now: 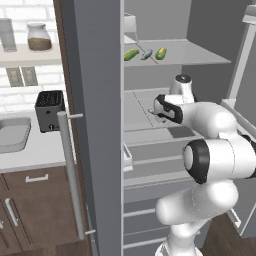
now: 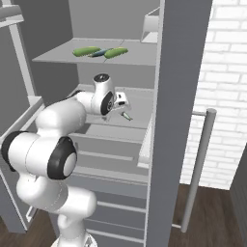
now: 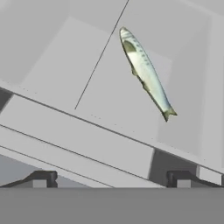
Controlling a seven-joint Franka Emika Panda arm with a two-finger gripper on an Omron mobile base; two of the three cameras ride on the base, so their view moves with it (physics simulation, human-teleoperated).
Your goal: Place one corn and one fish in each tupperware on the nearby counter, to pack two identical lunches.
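Note:
A silvery fish (image 3: 146, 72) lies on the fridge's middle shelf, ahead of my gripper (image 3: 111, 181) and a little to the right in the hand view. The gripper is open with nothing between its fingers. From the base views, my gripper (image 2: 120, 107) reaches into the fridge just short of that fish (image 2: 127, 116). On the upper shelf a corn (image 1: 160, 53), a second fish (image 1: 146, 54) and another green corn (image 1: 131, 54) lie in a row. One grey tupperware (image 1: 12, 134) sits on the counter (image 1: 40, 150) at the far left.
The open fridge door (image 1: 97, 125) with its long silver handle (image 1: 70, 170) stands between the fridge and the counter. A black toaster (image 1: 50, 110) sits beside the tupperware. Jars (image 1: 39, 37) stand on a wall shelf. My own arm (image 1: 215, 150) fills the fridge opening.

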